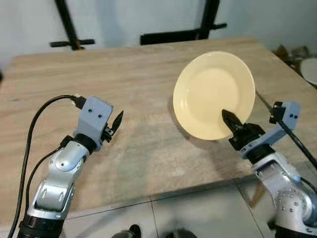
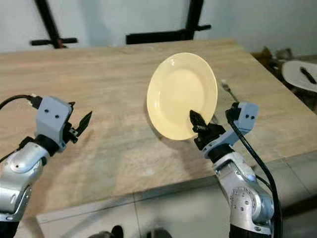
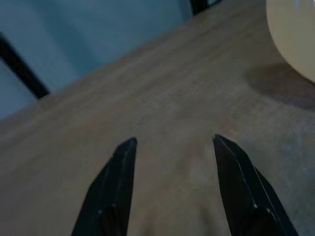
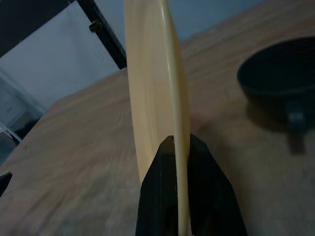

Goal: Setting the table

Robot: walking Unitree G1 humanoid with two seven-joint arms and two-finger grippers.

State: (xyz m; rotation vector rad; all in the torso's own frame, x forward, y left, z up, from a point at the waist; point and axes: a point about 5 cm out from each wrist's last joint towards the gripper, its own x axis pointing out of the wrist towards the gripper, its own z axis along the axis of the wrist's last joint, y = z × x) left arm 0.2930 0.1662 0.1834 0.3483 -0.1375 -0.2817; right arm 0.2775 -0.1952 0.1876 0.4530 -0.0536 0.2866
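Plate held on edge above the wooden surface, pinched only at its rim.

Eye views: the right claw [image 1: 233,123] clamps the lower rim of the yellow plate [image 1: 214,94], tilted nearly upright over the surface [image 1: 138,74]; the left claw [image 1: 115,124] hovers spread and empty.
Left wrist view: its fingers [image 3: 118,187] gape over bare wood.
Right wrist view: so thin a rim grip could let the plate swivel or slip, and it might strike the dark cup [image 4: 280,83] nearby.
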